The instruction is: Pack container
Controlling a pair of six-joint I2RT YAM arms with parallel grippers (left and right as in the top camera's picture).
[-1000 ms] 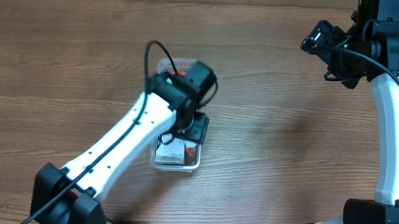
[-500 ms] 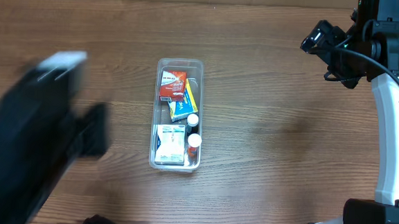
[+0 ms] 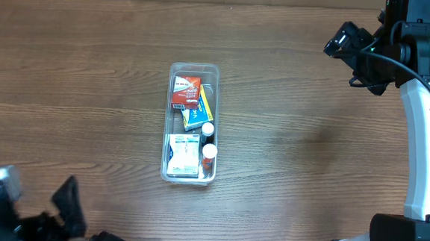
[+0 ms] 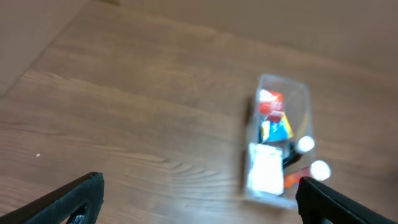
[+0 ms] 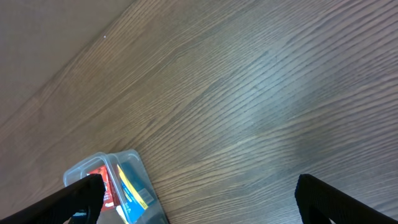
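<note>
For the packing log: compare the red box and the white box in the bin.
Colour: the red box is red-orange, the white box pale. Place: the red box lies at the container's far end, the white box at the near end. Both lie flat inside.

Container [image 3: 195, 65] top open from above, table [image 3: 90, 90] free all round; L arm [image 3: 0, 216] at near-left corner, R arm [image 3: 423, 141] far right.
</note>
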